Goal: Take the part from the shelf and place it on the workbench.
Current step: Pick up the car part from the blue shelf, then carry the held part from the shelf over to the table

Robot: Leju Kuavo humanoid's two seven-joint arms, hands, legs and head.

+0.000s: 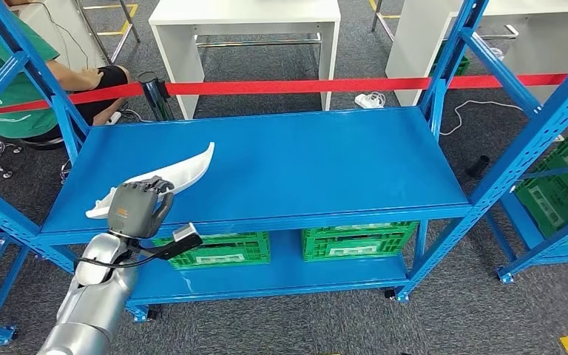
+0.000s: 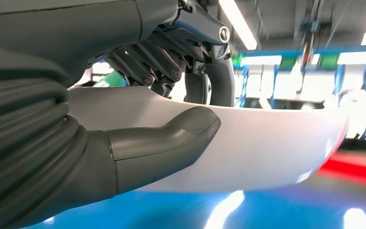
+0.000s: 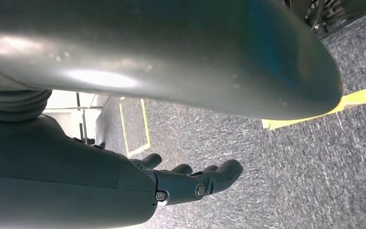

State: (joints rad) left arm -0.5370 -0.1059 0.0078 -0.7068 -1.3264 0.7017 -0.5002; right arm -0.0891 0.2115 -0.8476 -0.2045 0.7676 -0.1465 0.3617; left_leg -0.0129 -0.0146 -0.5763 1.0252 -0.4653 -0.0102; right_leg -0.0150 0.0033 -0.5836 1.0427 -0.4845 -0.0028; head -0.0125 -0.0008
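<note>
Clearly my left hand holds the long white curved part (image 1: 185, 171) above the blue shelf's near left. It looks like a thin, rigid, glossy shell, probably light but slippery. I'd hold near mid-length to avoid tipping. My left hand (image 1: 139, 207) wraps it, thumb (image 2: 171, 143) under, fingers (image 2: 209, 81) over. My right hand (image 3: 190, 179) hangs empty above carpet, fingers loosely apart.

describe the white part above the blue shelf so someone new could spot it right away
Find the blue shelf in front of the red barrier tape. Above its near left corner is the white part, long, curved and pointed, gripped by the left hand. It is the one white object there.
</note>
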